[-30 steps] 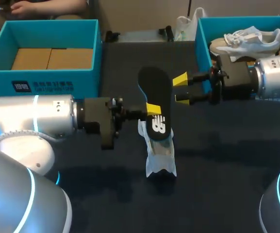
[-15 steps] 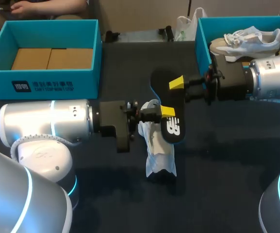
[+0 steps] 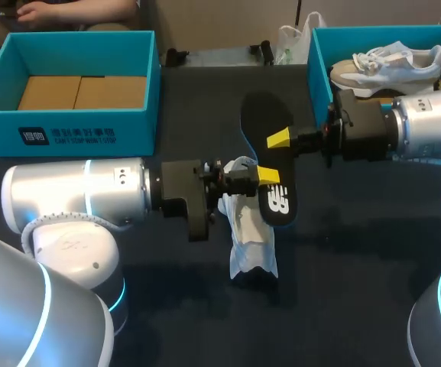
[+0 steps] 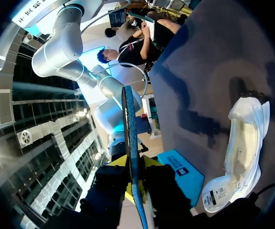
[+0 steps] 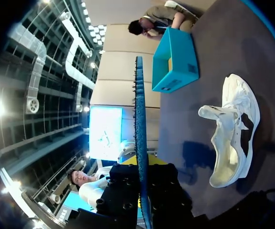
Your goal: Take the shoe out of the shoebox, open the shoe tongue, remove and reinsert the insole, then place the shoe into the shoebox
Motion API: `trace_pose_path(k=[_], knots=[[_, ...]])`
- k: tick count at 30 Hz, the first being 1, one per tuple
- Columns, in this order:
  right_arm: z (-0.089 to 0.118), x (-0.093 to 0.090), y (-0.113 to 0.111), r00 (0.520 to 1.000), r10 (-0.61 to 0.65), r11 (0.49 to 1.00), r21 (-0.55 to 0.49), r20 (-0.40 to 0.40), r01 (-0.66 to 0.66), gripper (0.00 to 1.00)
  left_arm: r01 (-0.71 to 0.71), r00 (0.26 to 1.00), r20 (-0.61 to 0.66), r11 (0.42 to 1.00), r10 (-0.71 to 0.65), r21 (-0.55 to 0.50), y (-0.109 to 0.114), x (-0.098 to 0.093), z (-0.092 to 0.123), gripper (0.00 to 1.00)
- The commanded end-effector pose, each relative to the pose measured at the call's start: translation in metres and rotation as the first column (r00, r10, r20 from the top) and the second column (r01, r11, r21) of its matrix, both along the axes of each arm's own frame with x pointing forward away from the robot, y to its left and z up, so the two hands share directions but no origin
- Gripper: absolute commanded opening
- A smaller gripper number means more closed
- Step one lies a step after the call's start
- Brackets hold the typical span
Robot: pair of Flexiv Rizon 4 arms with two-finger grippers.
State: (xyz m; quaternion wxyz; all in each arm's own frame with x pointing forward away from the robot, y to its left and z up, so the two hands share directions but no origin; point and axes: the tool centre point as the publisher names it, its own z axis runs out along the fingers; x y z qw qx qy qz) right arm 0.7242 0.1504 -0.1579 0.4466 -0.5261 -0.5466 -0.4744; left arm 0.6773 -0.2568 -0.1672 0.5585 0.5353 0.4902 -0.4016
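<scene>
A black insole (image 3: 264,116) with a white logo hangs in the air over the middle of the table, held between both arms. My right gripper (image 3: 280,140) is shut on its middle from the right; in the right wrist view the insole (image 5: 139,105) stands edge-on, pinched in the gripper (image 5: 143,164). My left gripper (image 3: 264,174) is at the insole's lower part, open a little; the insole (image 4: 129,119) stands between its fingers with a thin gap in that gripper (image 4: 135,164). The white shoe (image 3: 249,229) lies on the table under the insole, tongue pulled open (image 4: 244,143) (image 5: 232,138).
A teal shoebox (image 3: 316,69) at the back right holds a second white shoe (image 3: 388,65). Another teal box (image 3: 75,130) with brown cardboard inside stands at the back left. A white plastic bag (image 3: 293,38) lies at the far edge.
My left arm carried the insole to the right. My right gripper closed from wide open onto the insole. My left gripper's fingers eased slightly apart.
</scene>
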Motion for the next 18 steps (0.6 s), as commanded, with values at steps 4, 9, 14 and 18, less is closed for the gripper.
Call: trace_pose_path(k=[4,9,14,18], knots=[[-0.006,0.005,0.000,1.000,0.003,1.000,-0.002,-0.015,-0.003,0.00,-0.035,0.999,-0.018,0.999,0.035,0.028,0.027,0.002,-0.002,1.00],[-0.009,0.006,-0.005,1.000,-0.002,1.000,-0.007,-0.028,0.002,0.00,-0.061,0.997,-0.039,0.997,0.063,0.050,0.045,0.008,-0.008,1.00],[-0.014,0.006,-0.006,0.999,-0.008,1.000,-0.008,-0.038,0.008,0.00,-0.078,0.995,-0.053,0.994,0.082,0.072,0.062,0.012,-0.011,1.00],[-0.019,0.005,-0.006,0.999,-0.011,1.000,-0.007,-0.051,0.010,0.00,-0.088,0.993,-0.063,0.990,0.096,0.114,0.073,0.016,-0.011,1.00]])
